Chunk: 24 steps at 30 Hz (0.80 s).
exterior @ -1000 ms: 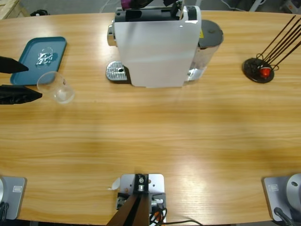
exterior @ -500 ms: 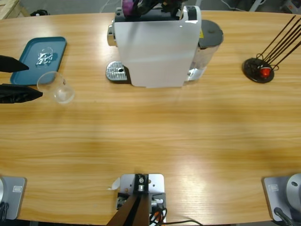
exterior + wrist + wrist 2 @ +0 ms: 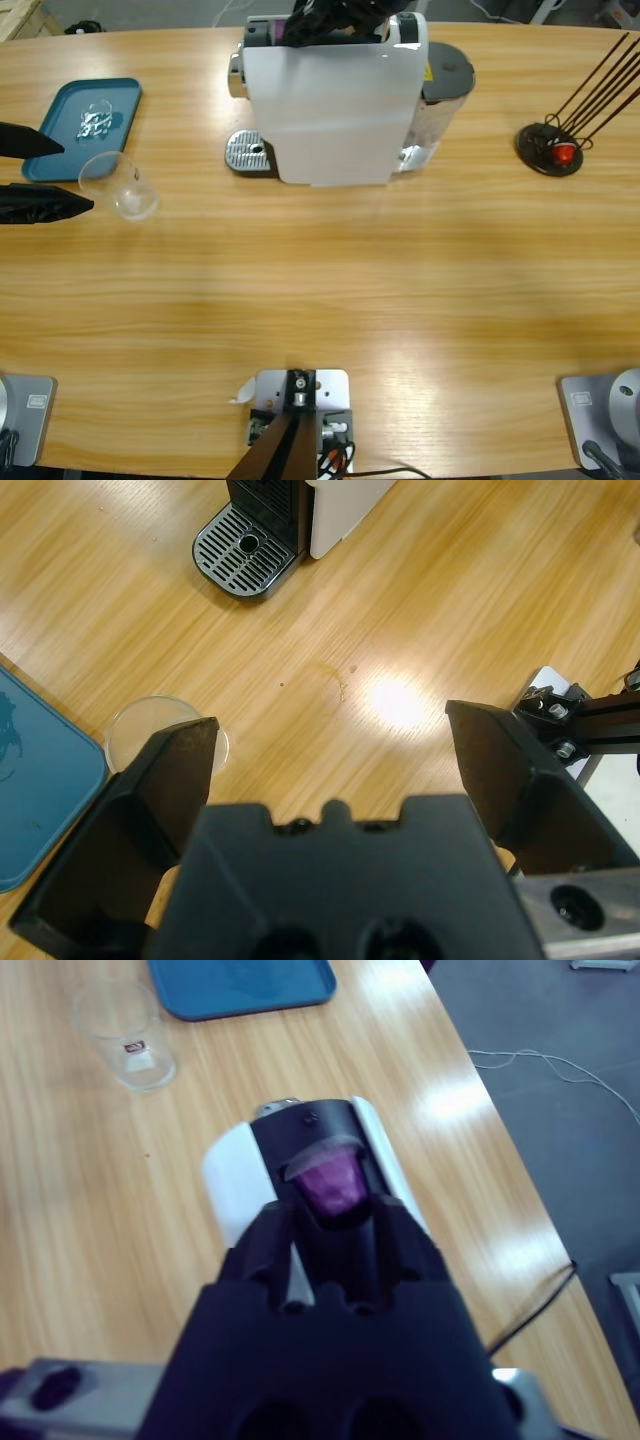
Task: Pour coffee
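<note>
A clear glass cup [image 3: 120,186] stands on the table at the left, and no coffee shows in it or anywhere else. My left gripper [image 3: 76,176] lies open just left of the cup, with nothing between its jaws. In the left wrist view the cup [image 3: 150,730] peeks out beside the left jaw. The white coffee machine [image 3: 330,95] stands at the back centre with its drip tray [image 3: 250,153] bare. My right gripper [image 3: 335,1205] is open above a purple capsule [image 3: 333,1182] in the black slot in the machine's top [image 3: 310,1135].
A blue tray [image 3: 70,125] with a crumpled clear scrap [image 3: 95,120] sits behind the cup. At the far right a black wire capsule stand [image 3: 550,145] holds a red capsule [image 3: 565,153]. Bare wood spreads in front of the machine.
The right gripper has come down a little and let go of the purple capsule and now covers the machine's top. The left gripper has not moved.
</note>
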Each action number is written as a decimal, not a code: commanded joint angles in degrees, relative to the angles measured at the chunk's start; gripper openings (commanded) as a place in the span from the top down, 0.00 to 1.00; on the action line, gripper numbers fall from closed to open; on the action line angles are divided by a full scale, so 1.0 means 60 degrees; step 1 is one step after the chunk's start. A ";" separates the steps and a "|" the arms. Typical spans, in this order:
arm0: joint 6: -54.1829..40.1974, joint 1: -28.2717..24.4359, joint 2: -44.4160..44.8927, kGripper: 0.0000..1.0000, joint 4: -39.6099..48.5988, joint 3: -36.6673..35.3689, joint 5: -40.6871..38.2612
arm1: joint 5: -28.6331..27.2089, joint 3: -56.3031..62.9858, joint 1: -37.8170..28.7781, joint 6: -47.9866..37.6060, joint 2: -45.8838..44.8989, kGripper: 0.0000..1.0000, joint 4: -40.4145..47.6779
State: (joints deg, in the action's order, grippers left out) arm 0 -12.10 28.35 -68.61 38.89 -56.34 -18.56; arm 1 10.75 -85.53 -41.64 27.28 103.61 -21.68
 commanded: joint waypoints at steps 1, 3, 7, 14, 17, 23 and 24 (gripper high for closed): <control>0.0025 -0.0082 0.0126 0.01 -0.0170 0.0382 -0.0089 | -0.0412 -0.0247 -0.0091 -0.0079 0.0044 0.00 -0.0335; 0.0036 -0.0082 0.0126 0.01 -0.0229 0.0382 -0.0101 | -0.0354 -0.0651 -0.0396 -0.0129 -0.0064 0.08 -0.0696; 0.0039 -0.0082 0.0126 0.01 -0.0343 0.0326 -0.0188 | -0.0313 -0.1674 -0.1530 -0.1357 -0.0070 0.49 -0.1686; 0.0051 0.0027 0.0231 0.00 -0.0340 0.0318 -0.0426 | -0.1564 0.0896 -0.2230 -0.6885 -0.1945 1.00 -0.1610; 0.0048 0.0123 0.0243 0.00 -0.0340 0.0300 -0.0467 | -0.3319 0.2908 -0.2230 -0.8930 -0.3278 1.00 -0.0830; 0.0054 0.0123 0.0219 0.00 -0.0329 0.0250 -0.0467 | -0.6782 0.3192 -0.2125 -1.0128 -0.3100 1.00 0.0450; 0.0060 0.0123 0.0214 0.00 -0.0332 0.0250 -0.0467 | -0.6969 0.2750 -0.1999 -1.0143 -0.2672 1.00 0.0538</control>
State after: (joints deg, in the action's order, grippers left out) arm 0 -12.10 28.62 -68.54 37.43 -56.25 -20.41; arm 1 -16.79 -66.79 -54.66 -28.81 84.49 -23.29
